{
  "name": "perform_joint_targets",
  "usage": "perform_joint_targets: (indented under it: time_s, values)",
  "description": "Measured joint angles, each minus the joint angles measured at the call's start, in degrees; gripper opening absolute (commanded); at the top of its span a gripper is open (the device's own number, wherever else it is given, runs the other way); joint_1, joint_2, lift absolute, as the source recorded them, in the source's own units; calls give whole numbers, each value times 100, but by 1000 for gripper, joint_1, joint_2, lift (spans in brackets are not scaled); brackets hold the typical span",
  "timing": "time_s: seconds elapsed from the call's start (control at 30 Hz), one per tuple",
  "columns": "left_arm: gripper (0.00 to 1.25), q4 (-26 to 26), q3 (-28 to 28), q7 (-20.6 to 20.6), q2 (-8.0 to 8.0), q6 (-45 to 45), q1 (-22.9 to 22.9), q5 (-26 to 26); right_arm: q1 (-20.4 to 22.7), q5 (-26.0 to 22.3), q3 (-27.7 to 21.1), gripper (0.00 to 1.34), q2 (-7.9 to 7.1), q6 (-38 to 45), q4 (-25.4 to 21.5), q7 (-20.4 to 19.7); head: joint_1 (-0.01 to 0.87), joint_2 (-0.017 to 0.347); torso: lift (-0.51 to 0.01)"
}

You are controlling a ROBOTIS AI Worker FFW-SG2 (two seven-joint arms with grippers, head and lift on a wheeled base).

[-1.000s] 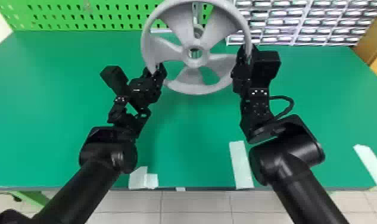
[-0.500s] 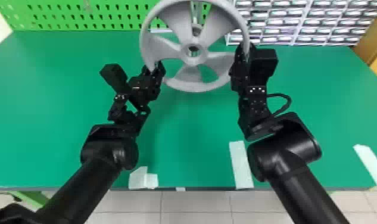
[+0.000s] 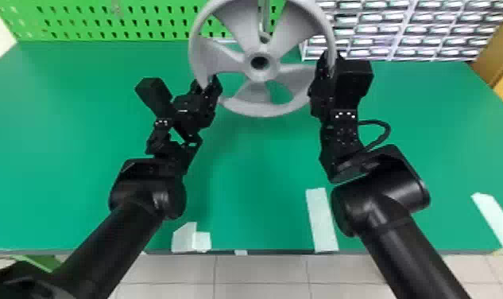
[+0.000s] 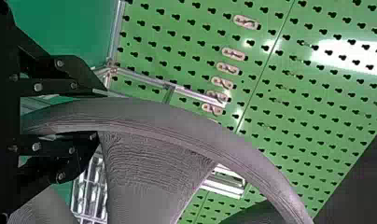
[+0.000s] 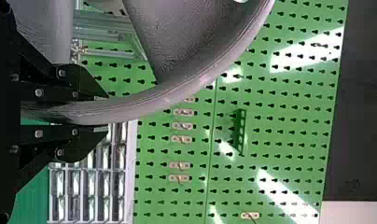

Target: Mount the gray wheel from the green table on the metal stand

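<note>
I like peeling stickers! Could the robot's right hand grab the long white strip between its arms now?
Probably not now: the right hand is shut on the gray wheel, so it would have to let go first. The white strip lies uncovered.

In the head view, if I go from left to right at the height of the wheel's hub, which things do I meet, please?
Left gripper → gray wheel's hub → right gripper → brown panel near the right edge.
</note>
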Motion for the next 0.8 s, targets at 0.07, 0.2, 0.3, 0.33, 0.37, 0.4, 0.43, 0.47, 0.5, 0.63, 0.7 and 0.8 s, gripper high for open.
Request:
perform_joint_targets:
  time_s: [0.07,0.2,0.3,0.33,0.37,0.4,0.43,0.47,0.5,0.63,0.7,0.8]
  values:
    - [354,43,-9,0,-6,0,-28,0,-17,1,-3,150,3,7,23,0,867,52,-100]
    - [354,115,-21,0,-24,0,-70,0,-48,-4,-4,150,12,15,70,0,867,52,-100]
    - [354,158,-23,0,-38,0,-92,-3,-70,-9,0,150,18,26,103,-1,867,52,-100]
    - [354,168,-24,0,-41,0,-97,-4,-75,-11,1,150,19,29,111,-1,867,52,-100]
    - [354,181,-24,0,-43,0,-102,-6,-81,-13,2,150,20,35,122,-1,867,52,-100]
    - [354,188,-24,0,-45,0,-106,-8,-85,-14,2,150,21,36,132,-1,867,52,-100]
    - [354,197,-24,0,-46,0,-110,-12,-90,-15,3,150,21,37,145,-1,867,52,-100]
    - [354,203,-24,0,-47,0,-112,-17,-93,-15,3,150,22,37,157,-1,867,52,-100]
    - [354,210,-22,0,-47,0,-115,-23,-98,-15,5,150,22,38,170,-1,867,52,-100]
    - [354,258,20,0,-58,0,-133,-64,-129,-25,14,150,31,39,239,-1,867,52,-100]
    - [354,275,53,0,-66,-2,-139,-83,-148,-34,22,150,36,39,273,0,867,52,-100]
    - [354,296,100,0,-72,-7,-144,-118,-187,-55,39,150,39,39,337,0,867,52,-100]
